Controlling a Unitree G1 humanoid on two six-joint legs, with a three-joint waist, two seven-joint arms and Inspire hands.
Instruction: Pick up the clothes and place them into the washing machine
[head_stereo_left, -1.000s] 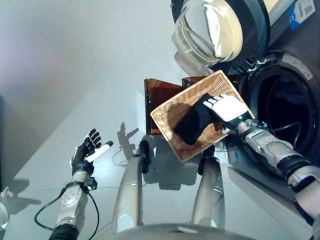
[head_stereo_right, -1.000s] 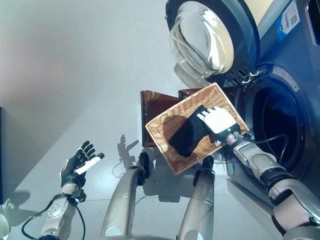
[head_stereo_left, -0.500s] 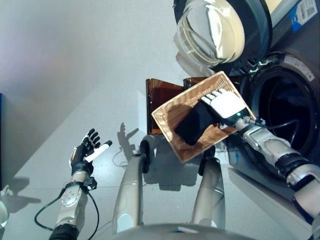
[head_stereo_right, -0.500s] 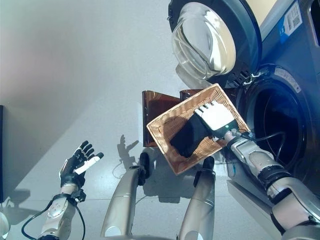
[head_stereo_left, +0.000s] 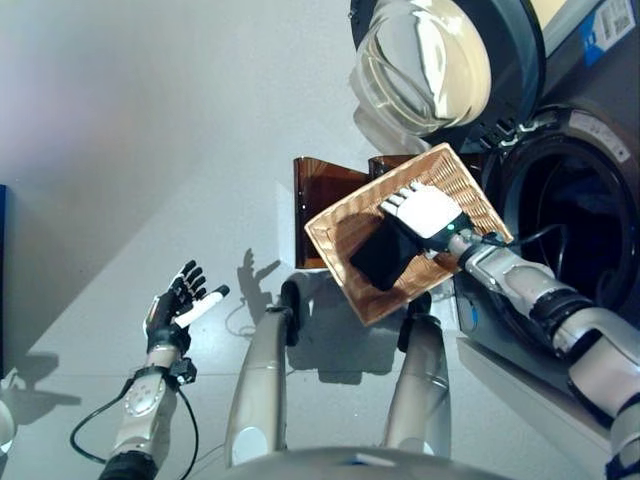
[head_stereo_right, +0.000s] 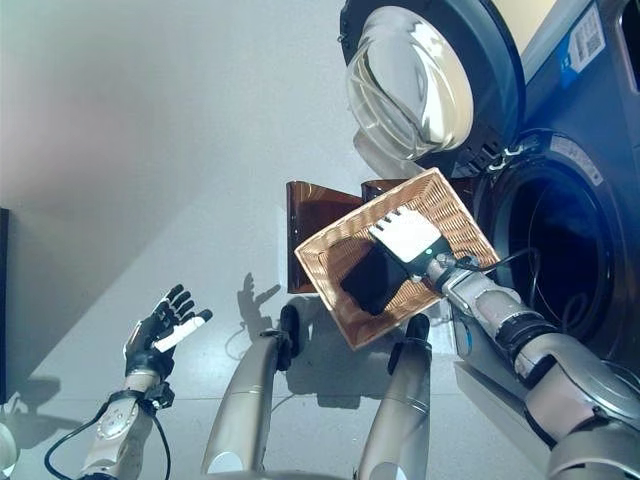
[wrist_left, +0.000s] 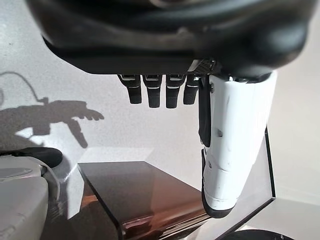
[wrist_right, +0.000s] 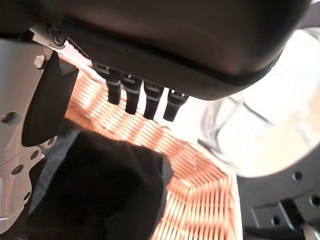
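- Clothes here come down to one dark garment (head_stereo_left: 387, 257), lying crumpled in the near half of the basket, well short of the drum.
- Washing machine (head_stereo_left: 585, 215) stands at the right, its drum opening dark and apparently empty, its round glass door (head_stereo_left: 420, 62) swung wide at the far side.
- Wicker basket (head_stereo_left: 345, 216) sits tilted just left of the drum opening, above a brown see-through stand (head_stereo_left: 312, 192) on the grey floor (head_stereo_left: 150, 130).
- Right hand (head_stereo_left: 424, 211) is over the basket with its fingers straight and spread a little, hovering at the far edge of the garment; in the right wrist view the fingers (wrist_right: 131, 96) point past the cloth, open and holding nothing.
- Left hand (head_stereo_left: 178, 304) hangs idle at the near left, well apart from the basket, fingers loosely straight and holding nothing.
- Handling, as a judgement: the garment looks soft, light and limp, so it should bunch under the fingers and trail when lifted. Best hold is probably the raised fold in the middle, taking a full handful so no loose end catches the basket rim or the door seal.
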